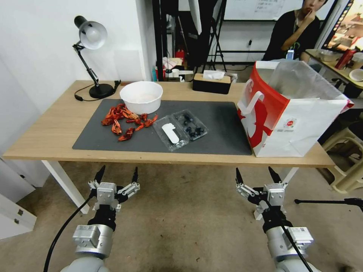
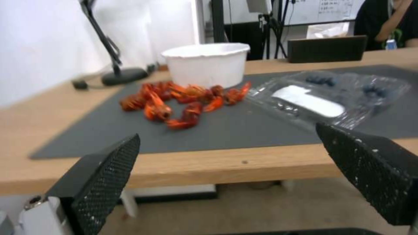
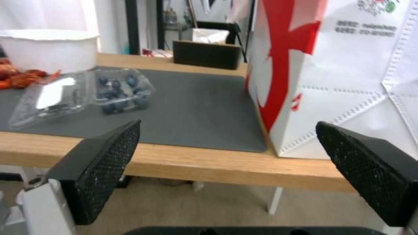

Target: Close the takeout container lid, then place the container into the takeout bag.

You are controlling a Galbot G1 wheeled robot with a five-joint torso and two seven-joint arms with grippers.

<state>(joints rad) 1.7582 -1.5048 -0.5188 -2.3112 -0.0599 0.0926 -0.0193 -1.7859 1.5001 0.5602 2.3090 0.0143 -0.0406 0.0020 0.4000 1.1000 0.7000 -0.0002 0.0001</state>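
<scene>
Two grippers are present, both held above and in front of the table's near edge. The left gripper has its two fingers spread wide and grips nothing; the right gripper is likewise spread wide and empty. Both stand well apart from the dark grey mat, which serves as the reference here. One mat lies on one wooden table. One takeout container rests on the mat, near its middle, lying fully open; several dark blueberries sit in its tray half. Its one lid lies flat on the mat on the side of the tray toward the left gripper, joined at the hinge, white label face up. One takeout bag stands upright at the mat's right edge, mouth open, silvery lining showing, one white handle visible on its red side. One white bowl stands on the mat's far left part. One heap of red crayfish lies on the mat just in front of the bowl; the individual count cannot be settled. One black tissue box sits beyond the mat's far edge. One desk lamp stands beyond the mat's far left corner.
</scene>
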